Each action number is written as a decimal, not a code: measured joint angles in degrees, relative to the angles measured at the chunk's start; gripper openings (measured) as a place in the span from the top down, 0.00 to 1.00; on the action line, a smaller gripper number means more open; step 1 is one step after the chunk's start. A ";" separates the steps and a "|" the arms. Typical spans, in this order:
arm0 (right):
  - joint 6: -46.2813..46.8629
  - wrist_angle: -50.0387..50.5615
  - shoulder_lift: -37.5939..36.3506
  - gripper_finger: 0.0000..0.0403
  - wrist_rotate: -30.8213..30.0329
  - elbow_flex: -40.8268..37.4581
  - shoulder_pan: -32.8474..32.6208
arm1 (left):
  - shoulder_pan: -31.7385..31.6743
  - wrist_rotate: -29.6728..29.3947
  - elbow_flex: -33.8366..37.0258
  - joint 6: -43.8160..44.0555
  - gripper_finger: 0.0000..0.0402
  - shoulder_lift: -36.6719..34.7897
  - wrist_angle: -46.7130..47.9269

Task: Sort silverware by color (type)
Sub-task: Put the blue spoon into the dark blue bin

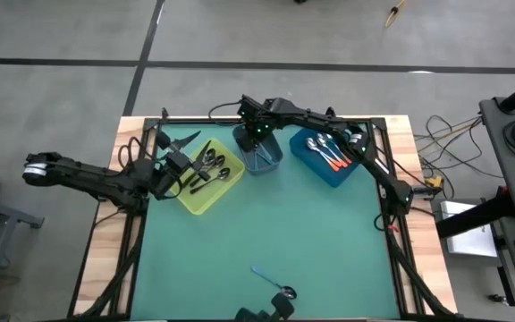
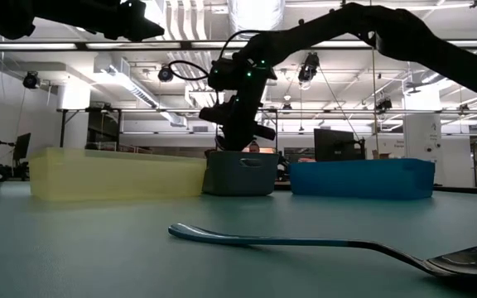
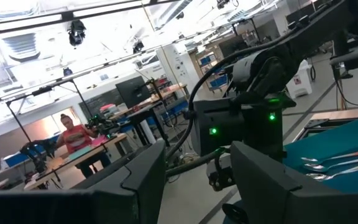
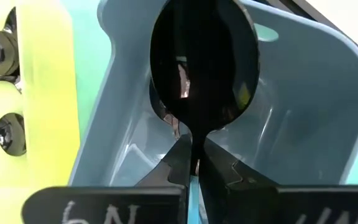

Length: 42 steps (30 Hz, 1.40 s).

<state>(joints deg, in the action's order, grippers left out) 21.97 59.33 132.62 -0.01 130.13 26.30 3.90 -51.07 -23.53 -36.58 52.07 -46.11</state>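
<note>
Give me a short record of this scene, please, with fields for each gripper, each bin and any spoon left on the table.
right gripper: over the grey-blue bin, shut on a spoon
left gripper: above the yellow bin, open, empty
yellow bin: black-handled spoons
blue bin: orange-red-handled spoons
table: one light blue spoon near the front edge

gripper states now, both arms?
Left gripper: open, empty, above the yellow bin.
Right gripper: shut on a spoon, over the grey-blue bin.
</note>
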 joint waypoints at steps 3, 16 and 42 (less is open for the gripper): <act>0.46 -0.04 0.00 0.97 0.00 0.00 -0.02 | 0.00 0.00 0.00 0.00 0.59 0.00 0.00; 1.50 -0.68 0.00 0.97 -0.11 0.00 -0.13 | 0.00 0.00 0.00 0.02 0.59 0.00 -0.18; 0.94 -1.16 -0.02 0.97 0.02 -0.04 -0.41 | 0.00 0.00 0.00 0.04 0.59 -0.07 -0.11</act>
<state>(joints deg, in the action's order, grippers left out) 22.91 58.17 132.60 0.01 130.08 25.90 3.90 -51.07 -23.53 -36.53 52.01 -46.22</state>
